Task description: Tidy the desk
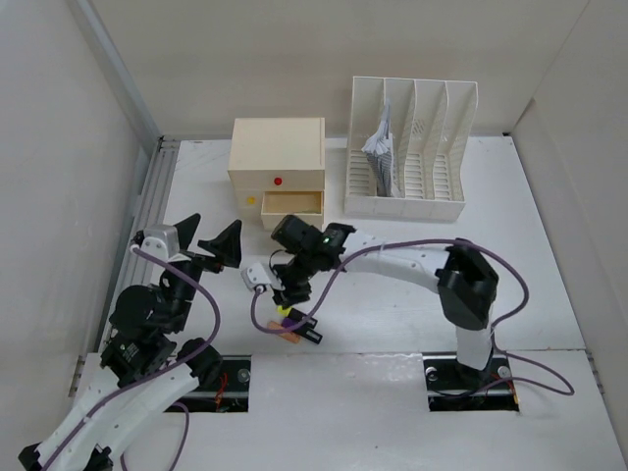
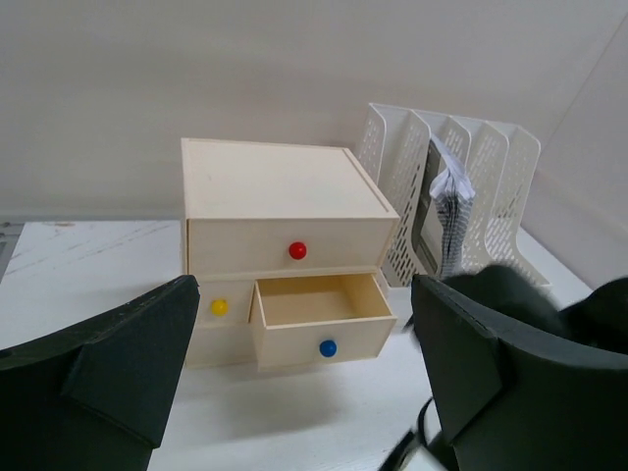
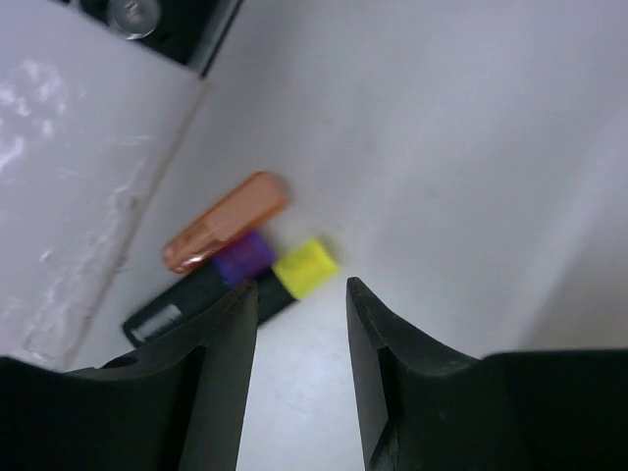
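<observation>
My right claw [image 3: 301, 299] is partly open and grips nothing. It points down at a small cluster of marker pens lying on the worktop [image 1: 549, 294], a large flat white matte rectangle that carries everything here. Past my fingertips [image 3: 240, 304] I see a yellow pen cap [image 3: 305, 266] in the gap. Beside it lies a purple pen cap [image 3: 243, 257], then an orange translucent-capped pen [image 3: 226, 221]. The black pen barrels [image 3: 182, 306] run off behind my left finger (I can't tell if the tips touch the pens). The cluster sits near the worktop's near edge, between my two arm bases.

My left claw [image 1: 208, 237] is wide open and holds nothing. It sits well apart from the pens and faces the far side. Ahead of it stands a cream wooden three-drawer box [image 2: 265, 186] with a red round knob [image 2: 297, 250] on top and a yellow round knob [image 2: 219, 307] lower left. The lower-right drawer [image 2: 319, 304] has a blue round knob [image 2: 328, 347] and is pulled out, its inside bare. Just to the right of the box is a white slotted plastic file rack [image 2: 505, 167]. A checked cloth bundle [image 2: 451, 201] stands upright in one slot.
</observation>
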Robot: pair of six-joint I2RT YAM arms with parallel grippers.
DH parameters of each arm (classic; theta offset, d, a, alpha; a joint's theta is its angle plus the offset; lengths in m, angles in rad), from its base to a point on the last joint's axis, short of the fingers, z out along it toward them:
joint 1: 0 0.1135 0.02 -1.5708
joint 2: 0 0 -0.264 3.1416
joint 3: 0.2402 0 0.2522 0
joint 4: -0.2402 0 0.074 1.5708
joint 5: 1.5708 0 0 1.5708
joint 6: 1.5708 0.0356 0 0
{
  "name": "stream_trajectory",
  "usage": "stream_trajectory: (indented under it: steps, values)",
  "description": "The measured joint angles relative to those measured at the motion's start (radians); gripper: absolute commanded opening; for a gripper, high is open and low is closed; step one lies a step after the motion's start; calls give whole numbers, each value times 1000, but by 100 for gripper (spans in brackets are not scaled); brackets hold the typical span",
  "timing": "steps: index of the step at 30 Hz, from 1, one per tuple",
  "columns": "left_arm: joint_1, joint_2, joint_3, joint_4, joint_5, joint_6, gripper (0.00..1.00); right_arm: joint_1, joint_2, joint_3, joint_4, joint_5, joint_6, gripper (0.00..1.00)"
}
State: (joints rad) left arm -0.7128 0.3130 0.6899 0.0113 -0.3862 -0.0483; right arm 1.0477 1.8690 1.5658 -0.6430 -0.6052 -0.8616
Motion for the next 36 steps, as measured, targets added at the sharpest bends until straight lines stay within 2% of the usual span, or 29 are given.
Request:
stream_trajectory:
  steps: [4,11,17,24,36]
  values:
    - [0,-68,-24,21,0,6,88,62,89,-39,-24,-5,30,46]
    - [0,-109,-32,50,0,8,88,132,103,-45,42,46,166,51]
    - [0,-109,-40,52,1,8,88,139,128,-53,123,95,328,51]
    - [0,-109,-41,52,1,8,88,143,136,-153,227,200,502,52]
    - [0,-113,-41,52,1,15,88,195,134,-222,349,299,654,58]
